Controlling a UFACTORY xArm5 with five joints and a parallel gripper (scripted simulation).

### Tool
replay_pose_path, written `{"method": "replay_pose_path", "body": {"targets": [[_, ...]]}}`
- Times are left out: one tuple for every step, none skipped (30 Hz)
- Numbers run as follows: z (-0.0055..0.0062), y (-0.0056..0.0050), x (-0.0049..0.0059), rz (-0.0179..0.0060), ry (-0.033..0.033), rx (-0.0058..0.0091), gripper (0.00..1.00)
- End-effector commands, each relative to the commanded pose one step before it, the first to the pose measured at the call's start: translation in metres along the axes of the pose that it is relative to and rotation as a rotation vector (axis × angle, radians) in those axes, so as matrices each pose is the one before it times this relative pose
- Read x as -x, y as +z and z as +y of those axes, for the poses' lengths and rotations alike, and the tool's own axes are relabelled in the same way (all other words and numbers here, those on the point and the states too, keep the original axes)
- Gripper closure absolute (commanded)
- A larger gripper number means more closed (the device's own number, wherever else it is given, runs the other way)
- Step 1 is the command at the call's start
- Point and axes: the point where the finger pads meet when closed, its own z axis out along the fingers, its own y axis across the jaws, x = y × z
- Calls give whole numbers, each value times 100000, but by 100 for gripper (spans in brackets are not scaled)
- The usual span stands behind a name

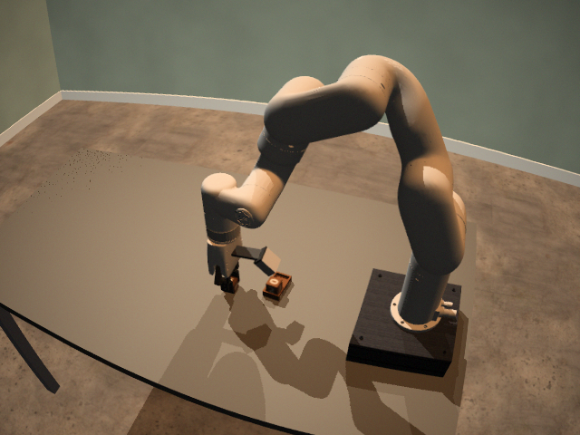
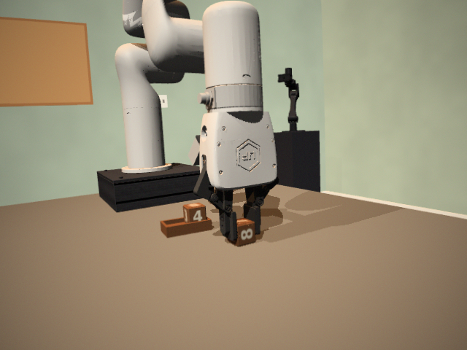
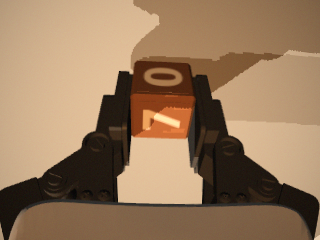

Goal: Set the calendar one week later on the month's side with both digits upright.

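Note:
The tray lies flat on the table. One cube stands in one end of it, with an upright 4 facing the exterior camera and a 0 on top. The other end of the tray holds no cube. My gripper is beside the tray, low at the table, shut on the second cube. This cube shows an 8 lying sideways towards the exterior camera. The wrist view shows a 0 on one side face and a sideways, partly glared 7 on top.
The arm's black base block stands on the table, with the tray between it and the gripper. The table's dark edge runs along the front in the top view. The wrist camera housing hangs over the tray side.

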Motion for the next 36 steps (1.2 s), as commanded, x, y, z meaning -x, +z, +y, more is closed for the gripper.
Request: {"method": "replay_pose_path", "body": {"targets": [[0,-114,139,-348,0,2,73],[0,0,0,0,0,0,73],[0,0,0,0,0,0,73],[0,0,0,0,0,0,73],[0,0,0,0,0,0,73],[0,0,0,0,0,0,73],[0,0,0,0,0,0,73],[0,0,0,0,0,0,73],[0,0,0,0,0,0,73],[0,0,0,0,0,0,73],[0,0,0,0,0,0,69],[0,0,0,0,0,0,69],[0,0,0,0,0,0,69],[0,0,0,0,0,0,69],[0,0,0,0,0,0,69],[0,0,0,0,0,0,65],[0,0,0,0,0,0,65],[0,0,0,0,0,0,65],[0,0,0,0,0,0,61],[0,0,0,0,0,0,61],[0,0,0,0,0,0,61],[0,0,0,0,0,0,57],[0,0,0,0,0,0,57],[0,0,0,0,0,0,57],[0,0,0,0,0,0,53],[0,0,0,0,0,0,53],[0,0,0,0,0,0,53],[0,0,0,0,0,0,53],[0,0,0,0,0,0,53],[0,0,0,0,0,0,53],[0,0,0,0,0,0,53],[0,0,0,0,0,0,53],[0,0,0,0,0,0,53],[0,0,0,0,0,0,53],[0,0,0,0,0,0,53],[0,-3,0,0,0,0,53]]}}
